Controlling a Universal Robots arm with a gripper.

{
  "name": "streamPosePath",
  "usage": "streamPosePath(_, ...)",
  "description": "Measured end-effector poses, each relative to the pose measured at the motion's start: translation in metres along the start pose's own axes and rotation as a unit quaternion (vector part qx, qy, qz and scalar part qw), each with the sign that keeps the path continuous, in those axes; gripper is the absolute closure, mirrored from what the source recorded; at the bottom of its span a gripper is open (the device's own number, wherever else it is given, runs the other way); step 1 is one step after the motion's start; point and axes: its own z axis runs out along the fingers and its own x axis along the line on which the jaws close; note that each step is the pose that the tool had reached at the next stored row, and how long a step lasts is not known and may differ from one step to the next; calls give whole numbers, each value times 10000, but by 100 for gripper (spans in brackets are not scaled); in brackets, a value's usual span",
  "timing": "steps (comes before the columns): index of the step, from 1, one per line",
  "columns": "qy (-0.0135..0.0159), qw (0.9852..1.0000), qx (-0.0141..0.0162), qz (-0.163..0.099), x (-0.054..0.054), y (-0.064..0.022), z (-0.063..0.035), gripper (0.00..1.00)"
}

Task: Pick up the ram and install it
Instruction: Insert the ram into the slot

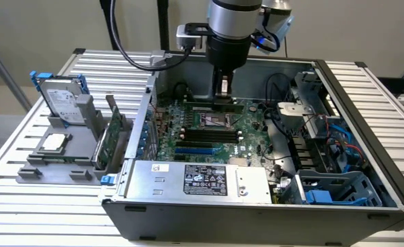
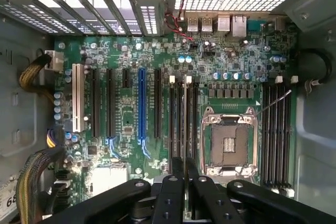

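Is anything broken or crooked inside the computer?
Nothing stands out. The gripper holds the ram on edge over the motherboard, and it looks lined up with the slots rather than askew. The processor socket is empty but looks undamaged.

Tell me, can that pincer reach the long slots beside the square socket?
Probably yes: the pincer, gripping the ram, hangs right above those slots, and nothing seems to lie between them.
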Motion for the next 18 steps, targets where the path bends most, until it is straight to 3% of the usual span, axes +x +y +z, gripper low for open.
streamPosePath(18, 0, 10000, 0, 0, 9, -12, 328, 100)
